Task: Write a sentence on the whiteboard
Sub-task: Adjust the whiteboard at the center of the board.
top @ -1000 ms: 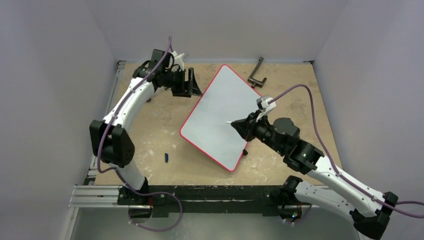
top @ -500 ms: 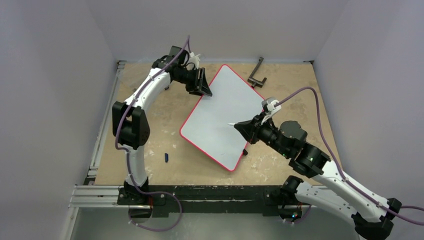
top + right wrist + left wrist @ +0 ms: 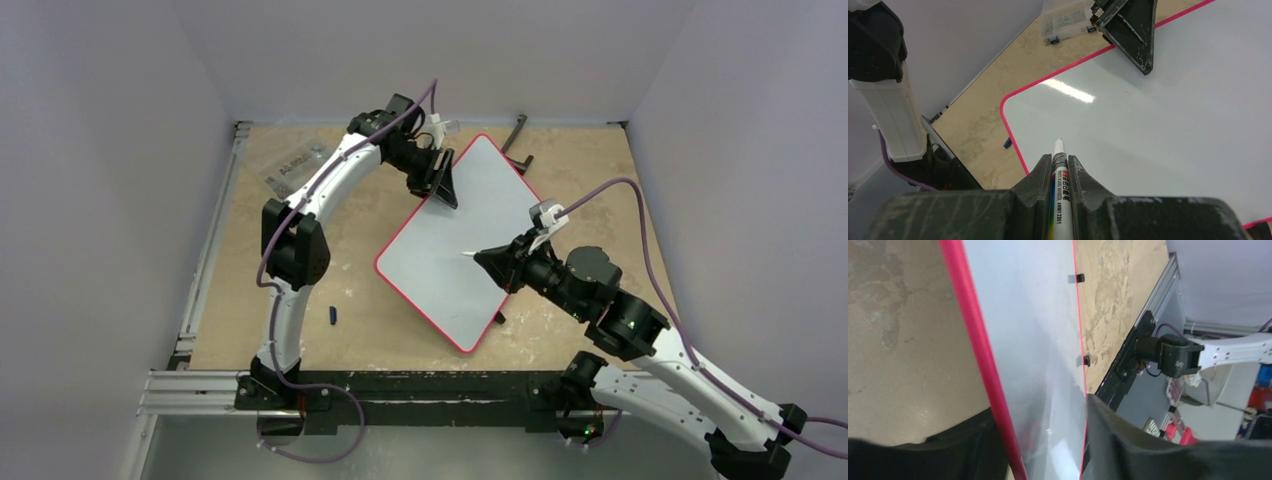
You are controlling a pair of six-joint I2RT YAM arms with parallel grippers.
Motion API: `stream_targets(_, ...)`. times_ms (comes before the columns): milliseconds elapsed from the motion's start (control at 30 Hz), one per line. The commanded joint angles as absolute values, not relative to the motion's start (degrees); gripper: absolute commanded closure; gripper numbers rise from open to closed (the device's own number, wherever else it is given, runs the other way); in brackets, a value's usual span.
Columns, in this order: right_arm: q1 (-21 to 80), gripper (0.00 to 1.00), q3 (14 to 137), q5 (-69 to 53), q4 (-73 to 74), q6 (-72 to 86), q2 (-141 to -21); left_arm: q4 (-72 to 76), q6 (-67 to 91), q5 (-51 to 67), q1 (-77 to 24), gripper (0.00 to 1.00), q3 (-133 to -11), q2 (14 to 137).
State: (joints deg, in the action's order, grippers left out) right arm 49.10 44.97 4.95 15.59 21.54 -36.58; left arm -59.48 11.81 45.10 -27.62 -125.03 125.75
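The whiteboard point(image 3: 432, 250) is seen raised above the table point(image 3: 300, 265), turned so that its long sides run from about 1 o'clock to 7 o'clock in the overhead view, with its far corner toward the back wall. Its face is shown as plain white, crossed by a streak of glare in the right wrist view point(image 3: 1173, 125). The left gripper point(image 3: 443, 185) is placed at the board's 12 o'clock side, on the upper left long edge near the far corner. In its own camera the red rim point(image 3: 973, 340) and the white face point(image 3: 1033, 340) are seen passing between the two fingers, which are half open around the edge. Two small black clips point(image 3: 1079, 278) are seen on the opposite rim. The right gripper point(image 3: 492, 262) is held over the board at about 4 o'clock from its middle, and its fingers are clamped on a marker point(image 3: 470, 254). The marker's white tip point(image 3: 1058, 146) is pointed toward 9 o'clock, close above the surface; contact cannot be told. A clear packet point(image 3: 292, 168) is seen at the table's 10 o'clock corner, a small blue cap point(image 3: 333, 315) at 8 o'clock from the board, and a black bracket point(image 3: 516, 140) at 1 o'clock.
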Motion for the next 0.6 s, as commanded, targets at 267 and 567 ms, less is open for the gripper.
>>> stream_targets(267,48.88,1.0,46.45,4.48,14.8,22.13,-37.36,-57.81,13.62,35.01,-29.29,0.05,-119.54,116.55)
stream_targets(567,48.93,1.0,47.06,3.63,12.53,21.68,-39.93,-44.17,24.22,37.75,-22.6,0.1,-99.67,101.34)
